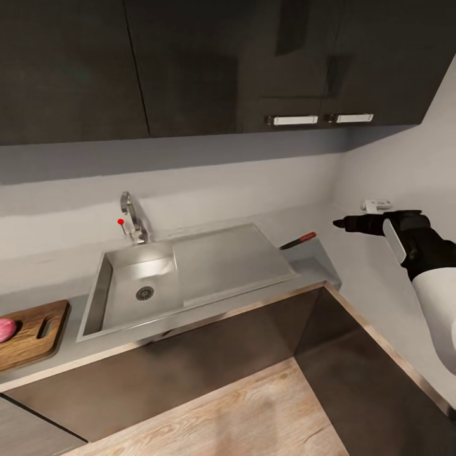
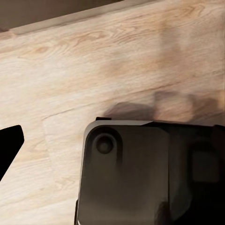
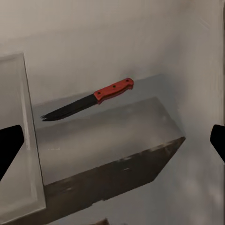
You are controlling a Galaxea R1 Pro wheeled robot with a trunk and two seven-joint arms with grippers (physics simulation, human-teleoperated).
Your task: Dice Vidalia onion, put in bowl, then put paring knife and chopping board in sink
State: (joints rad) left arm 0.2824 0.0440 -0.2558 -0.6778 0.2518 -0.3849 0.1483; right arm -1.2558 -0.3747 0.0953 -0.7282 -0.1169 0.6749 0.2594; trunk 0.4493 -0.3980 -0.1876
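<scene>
The right gripper (image 1: 337, 222) is hanging in the air off the surface's (image 1: 316, 256) end, at about 3 o'clock in the head view, with its jaws standing wide and holding nothing; the wrist view is showing one dark fingertip (image 3: 9, 147) at each side of the frame and the paring knife (image 3: 89, 101) lying between them, well ahead. The knife (image 1: 297, 240) is resting on the narrow strip of surface just beside the drainboard of the sink (image 1: 228, 263), red handle pointing toward the wall corner. The likeliest trouble is a shallow approach pushing the slim knife along the surface or off its near edge, or jaws closing on the blade instead of the handle. The Vidalia onion (image 1: 6, 329) is sitting on the chopping board (image 1: 35, 339) at 9 o'clock, so a long carry follows. I cannot tell the left jaws' state from the left wrist view.
</scene>
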